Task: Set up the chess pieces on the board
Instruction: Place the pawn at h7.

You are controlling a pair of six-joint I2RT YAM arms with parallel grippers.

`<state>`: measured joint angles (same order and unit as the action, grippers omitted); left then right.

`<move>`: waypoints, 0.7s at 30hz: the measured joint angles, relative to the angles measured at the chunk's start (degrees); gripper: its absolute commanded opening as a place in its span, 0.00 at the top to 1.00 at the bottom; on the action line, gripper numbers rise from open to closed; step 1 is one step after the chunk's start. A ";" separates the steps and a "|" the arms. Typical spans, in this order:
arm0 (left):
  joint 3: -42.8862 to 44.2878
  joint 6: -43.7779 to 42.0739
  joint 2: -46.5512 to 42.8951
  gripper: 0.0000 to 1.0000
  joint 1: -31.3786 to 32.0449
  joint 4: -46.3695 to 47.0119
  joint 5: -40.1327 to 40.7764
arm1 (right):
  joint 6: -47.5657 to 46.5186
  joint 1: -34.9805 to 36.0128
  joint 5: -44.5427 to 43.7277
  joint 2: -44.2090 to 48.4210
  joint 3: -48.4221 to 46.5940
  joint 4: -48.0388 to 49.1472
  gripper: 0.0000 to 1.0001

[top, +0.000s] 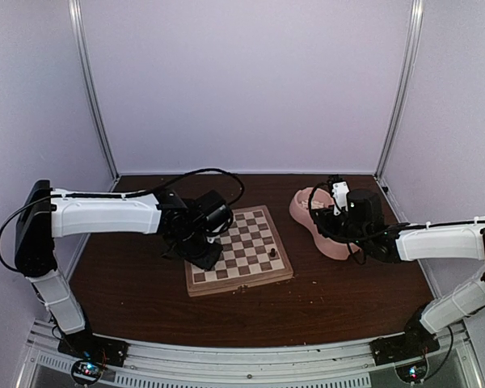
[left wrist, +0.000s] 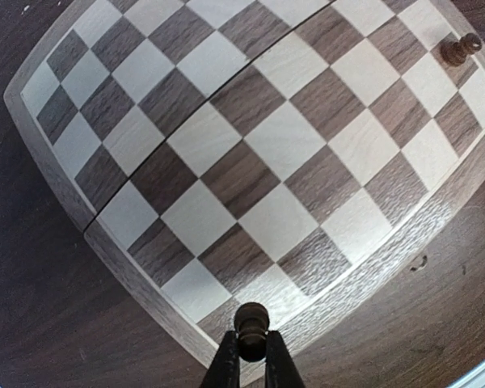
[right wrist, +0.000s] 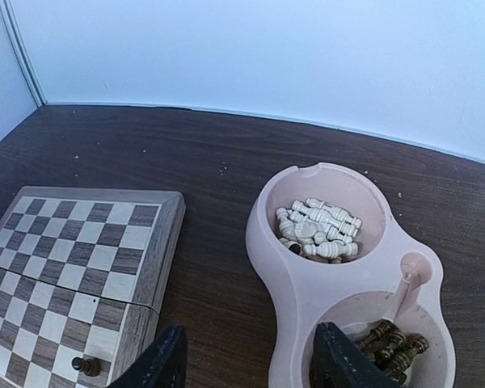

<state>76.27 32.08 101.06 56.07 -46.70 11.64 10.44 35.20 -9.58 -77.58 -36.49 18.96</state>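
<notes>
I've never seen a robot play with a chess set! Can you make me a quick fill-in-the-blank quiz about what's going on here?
1. The left gripper is shut on a ____ chess piece.
2. Only ____ other piece stands on the board.
3. The pink double bowl keeps the cream pieces and the dark pieces in ____ compartments.
4. The right gripper hangs by the bowl with its jaws ____.

Missing words: dark; one; separate; open.
</notes>
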 measured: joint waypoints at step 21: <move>-9.53 2.36 -3.34 0.94 -5.01 4.70 -2.86 | -0.04 0.00 0.70 0.00 0.00 -0.02 0.44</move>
<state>66.74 34.44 97.71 51.07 -42.00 8.78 10.39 35.20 -8.88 -77.58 -36.49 18.94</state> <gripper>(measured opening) 0.084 0.560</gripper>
